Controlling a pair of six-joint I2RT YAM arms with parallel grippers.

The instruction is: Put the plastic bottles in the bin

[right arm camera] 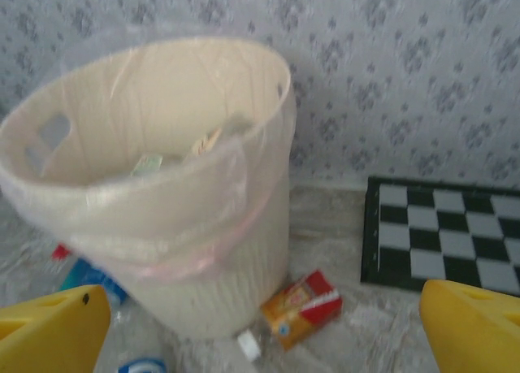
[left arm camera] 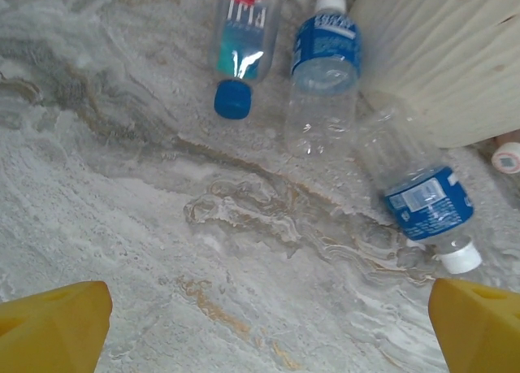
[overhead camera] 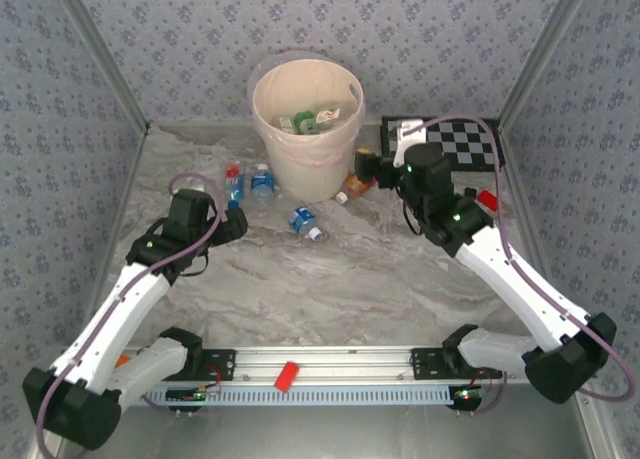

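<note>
Left claw (left arm camera: 264, 332): spread wide, empty, above counter (left arm camera: 122, 227).
Blue-label bottle (left arm camera: 418, 186): flat, just ahead; probably light, thin-walled, slick; pinch across labelled mid-body.
Second blue-label bottle (left arm camera: 325, 72), red-label bottle (left arm camera: 242, 32): further on, near bin.
Right claw (right arm camera: 260, 332): spread, empty, facing bin (right arm camera: 203, 251).
Orange-red bottle (right arm camera: 302, 306): at bin foot.
Bin: far centre, green items already inside.

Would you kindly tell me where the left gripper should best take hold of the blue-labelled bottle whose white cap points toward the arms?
Probably across its labelled middle, coming straight down from above. The blue-labelled bottle lies on its side on the table, near the bin, so the open left gripper can straddle its rounded body, jaws crosswise to its length.
</note>
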